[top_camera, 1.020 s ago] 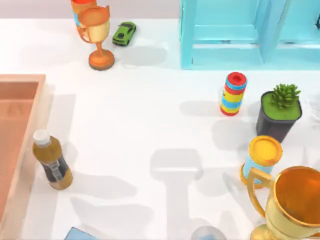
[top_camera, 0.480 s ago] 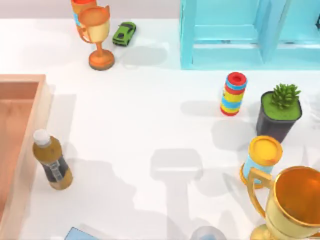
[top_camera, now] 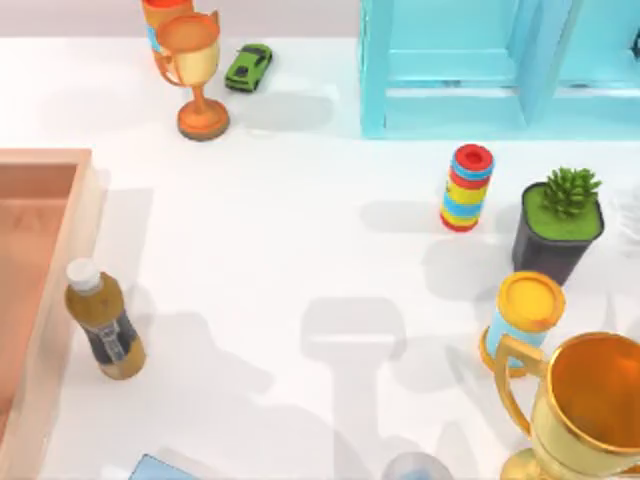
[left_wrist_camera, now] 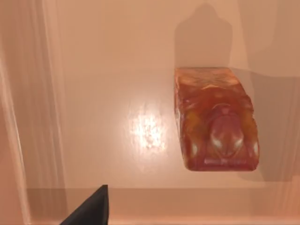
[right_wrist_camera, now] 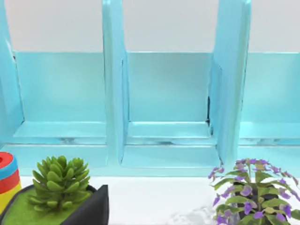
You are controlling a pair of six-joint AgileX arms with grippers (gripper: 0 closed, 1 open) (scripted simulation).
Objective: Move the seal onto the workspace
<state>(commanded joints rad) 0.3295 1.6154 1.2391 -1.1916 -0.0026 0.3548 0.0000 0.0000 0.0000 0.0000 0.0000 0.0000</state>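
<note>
The seal (left_wrist_camera: 215,119), an orange-tan block with a dark red top, is seen from above in the left wrist view. It stands on the floor of the wooden tray (left_wrist_camera: 117,70). A dark part of my left gripper (left_wrist_camera: 89,211) shows at the picture's edge, apart from the seal. In the top view the tray (top_camera: 45,250) lies at the table's left edge, on the white workspace (top_camera: 300,250). An amber bottle (top_camera: 105,322) stands just outside the tray's rim. A dark part of my right gripper (right_wrist_camera: 91,208) faces the blue shelf.
A blue shelf unit (top_camera: 490,70) stands at the back right. In front of it are a ring stack (top_camera: 466,188), a potted succulent (top_camera: 560,225), a yellow-lidded can (top_camera: 525,315) and a gold trophy (top_camera: 590,405). An orange trophy (top_camera: 195,75) and a green toy car (top_camera: 248,67) stand at the back left.
The arm shadows on the tabletop near the bottle have shifted a little. None of the objects has moved.
</note>
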